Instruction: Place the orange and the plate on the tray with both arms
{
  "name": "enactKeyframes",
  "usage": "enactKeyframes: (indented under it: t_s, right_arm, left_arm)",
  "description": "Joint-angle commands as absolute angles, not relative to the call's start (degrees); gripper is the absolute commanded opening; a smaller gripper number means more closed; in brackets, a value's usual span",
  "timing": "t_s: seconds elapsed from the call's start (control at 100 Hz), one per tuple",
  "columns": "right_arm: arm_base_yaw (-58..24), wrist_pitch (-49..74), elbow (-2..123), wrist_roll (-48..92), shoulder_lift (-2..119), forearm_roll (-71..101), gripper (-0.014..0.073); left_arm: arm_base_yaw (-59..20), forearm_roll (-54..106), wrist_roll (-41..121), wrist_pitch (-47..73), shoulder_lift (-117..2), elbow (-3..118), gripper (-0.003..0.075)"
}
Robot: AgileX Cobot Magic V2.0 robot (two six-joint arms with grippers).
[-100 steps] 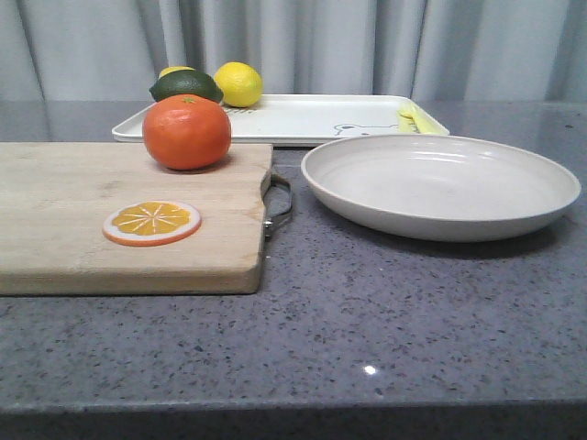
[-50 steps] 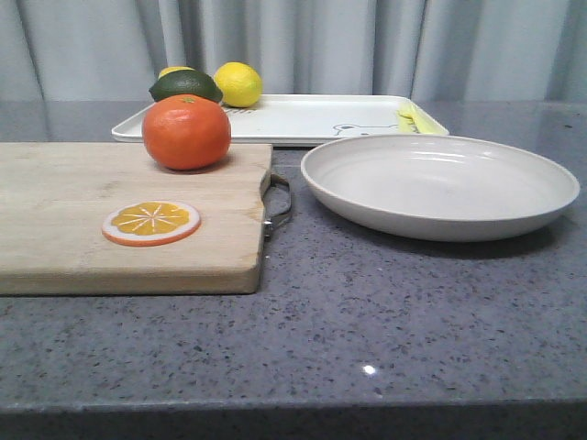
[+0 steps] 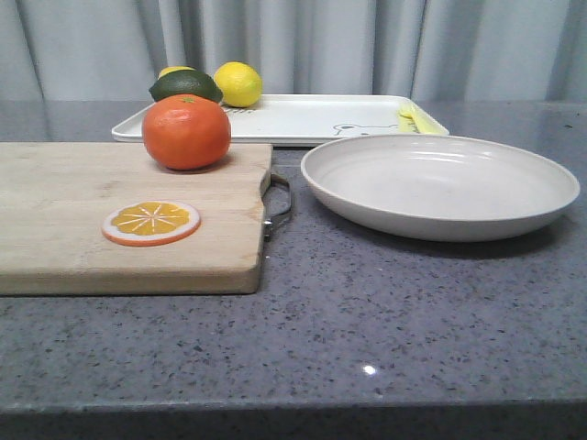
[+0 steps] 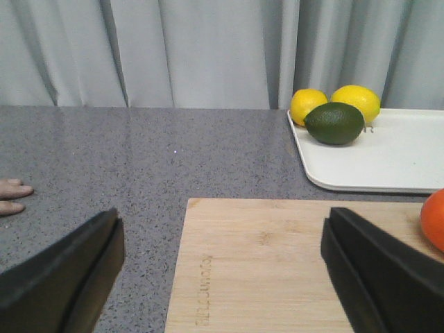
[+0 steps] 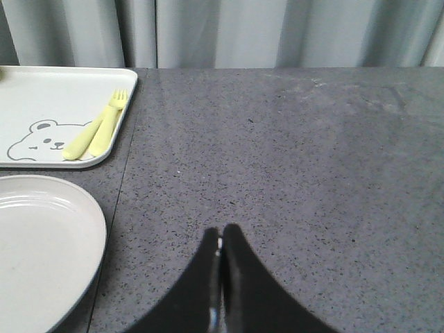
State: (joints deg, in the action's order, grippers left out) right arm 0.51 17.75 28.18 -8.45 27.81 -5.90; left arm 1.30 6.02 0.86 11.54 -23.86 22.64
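Front view has the orange (image 3: 186,132) sitting on the wooden cutting board (image 3: 83,220), up at its 1 o'clock corner, with one orange slice (image 3: 151,223) lying flat nearer the camera. One plate (image 3: 440,186) rests on the counter at 3 o'clock from the board, apart from it. One tray (image 3: 303,117) lies behind both, carrying two lemons (image 3: 238,83), one avocado (image 3: 186,85) and pale yellow cutlery (image 3: 415,119). Speckled grey stone counter (image 3: 367,312), grey curtains (image 3: 303,41) behind. Left gripper (image 4: 222,277) is spread wide over the board; right gripper (image 5: 221,277) is pinched closed on nothing, over bare counter.
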Motion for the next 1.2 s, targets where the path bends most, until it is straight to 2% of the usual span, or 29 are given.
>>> enactKeyframes:
  t_s: [0.0, 0.42, 0.88, 1.19]
  right_arm:
    - [0.8, 13.8, 30.3, -8.5, 28.4, -6.3, -0.0066]
    - [0.8, 13.3, 30.3, -8.5, 28.4, -6.3, -0.0066]
    - [0.8, 13.3, 30.3, -8.5, 28.4, -6.3, -0.0066]
    - [0.8, 13.3, 30.3, -8.5, 28.4, -6.3, -0.0066]
  left_arm:
    - [1.4, 7.1, 0.4, 11.1, -26.3, 26.4, 0.059]
    - [-0.5, 12.5, 0.6, 26.9, -44.3, 40.9, 0.0589]
    - [-16.2, 13.5, 0.6, 31.1, -66.3, 59.8, 0.0589]
    - [-22.8, 14.4, 0.5, 34.6, -79.9, 72.8, 0.0589]
